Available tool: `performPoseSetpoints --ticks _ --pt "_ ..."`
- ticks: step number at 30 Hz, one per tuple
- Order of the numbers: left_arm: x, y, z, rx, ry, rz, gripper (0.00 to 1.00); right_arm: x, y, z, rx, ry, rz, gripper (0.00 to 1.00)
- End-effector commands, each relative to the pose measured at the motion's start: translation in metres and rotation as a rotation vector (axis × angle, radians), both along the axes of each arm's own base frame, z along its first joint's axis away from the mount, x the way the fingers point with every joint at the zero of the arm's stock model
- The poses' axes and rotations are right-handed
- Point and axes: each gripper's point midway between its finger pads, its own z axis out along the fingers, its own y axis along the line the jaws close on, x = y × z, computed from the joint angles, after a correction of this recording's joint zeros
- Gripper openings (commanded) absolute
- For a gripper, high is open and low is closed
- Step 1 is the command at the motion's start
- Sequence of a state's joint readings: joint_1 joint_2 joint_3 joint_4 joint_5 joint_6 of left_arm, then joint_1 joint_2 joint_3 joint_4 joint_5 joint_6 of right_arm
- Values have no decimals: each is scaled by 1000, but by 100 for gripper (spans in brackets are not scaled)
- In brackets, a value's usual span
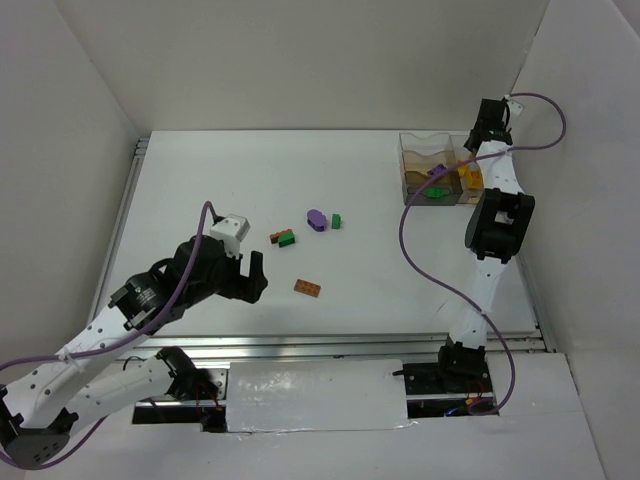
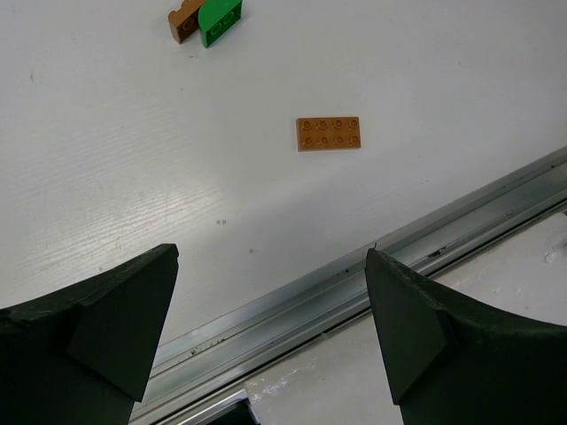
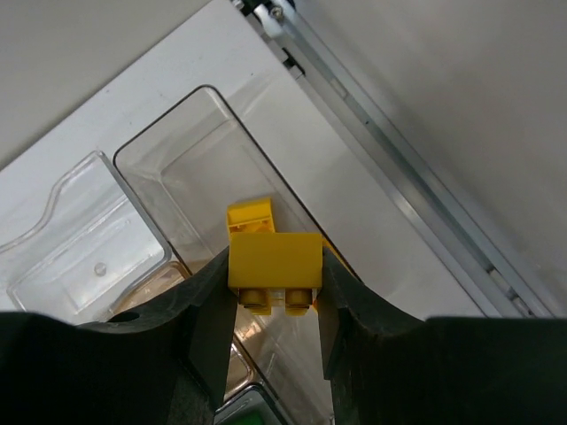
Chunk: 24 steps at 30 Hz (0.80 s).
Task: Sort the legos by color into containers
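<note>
Nearest me, the left pincer [image 2: 270,257] gapes wide over the worktop [image 2: 133,133], grasping nothing; a brown plate [image 2: 329,134] lies just beyond. Farther off sit a purple brick [image 1: 317,219] and a green brick [image 1: 337,220]. Farthest, the right pincer [image 3: 275,292] is clenched on a yellow brick [image 3: 275,261] above the container [image 3: 195,186], where another yellow piece [image 3: 250,215] lies. Released off-centre, it could clip the divider [image 3: 146,208] and land among the wrong colours.

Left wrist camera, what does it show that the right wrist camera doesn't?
Only the left wrist: the open left gripper, a flat brown brick and a brown-and-green pair of bricks lying on the table. Only the right wrist: the right gripper shut on a yellow brick over a clear container compartment, where another yellow brick seems to lie. Both: white table and a metal rail.
</note>
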<state>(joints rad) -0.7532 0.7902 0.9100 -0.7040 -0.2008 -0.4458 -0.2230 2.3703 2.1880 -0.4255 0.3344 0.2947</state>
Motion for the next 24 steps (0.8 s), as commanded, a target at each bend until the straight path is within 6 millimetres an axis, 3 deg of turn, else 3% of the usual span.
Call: performPoseSetpoints --ticks 1,2,4,11,14,18,19,21,24 --pt "3 -3 5 -12 -21 -11 100 19 8 27 -11 -64 66 18" --pt "3 -3 5 -13 -22 -13 100 19 9 13 0 -29 69 27" --pt "3 -4 4 -12 -21 -14 100 19 7 14 -5 -27 61 50" --pt "3 -4 4 -13 -20 -15 100 19 6 14 -13 -24 63 75" --pt "4 -4 4 -14 -21 -14 99 17 8 24 -6 -40 64 78" --pt "7 -1 2 -2 -13 2 99 10 22 58 57 -117 70 79" --pt "8 -1 2 -3 -12 6 99 6 31 89 90 -185 68 79" --pt "11 2 0 3 -3 24 99 -2 48 114 140 -240 83 79" --pt "18 10 -4 22 12 72 99 -24 103 156 185 -297 182 84"
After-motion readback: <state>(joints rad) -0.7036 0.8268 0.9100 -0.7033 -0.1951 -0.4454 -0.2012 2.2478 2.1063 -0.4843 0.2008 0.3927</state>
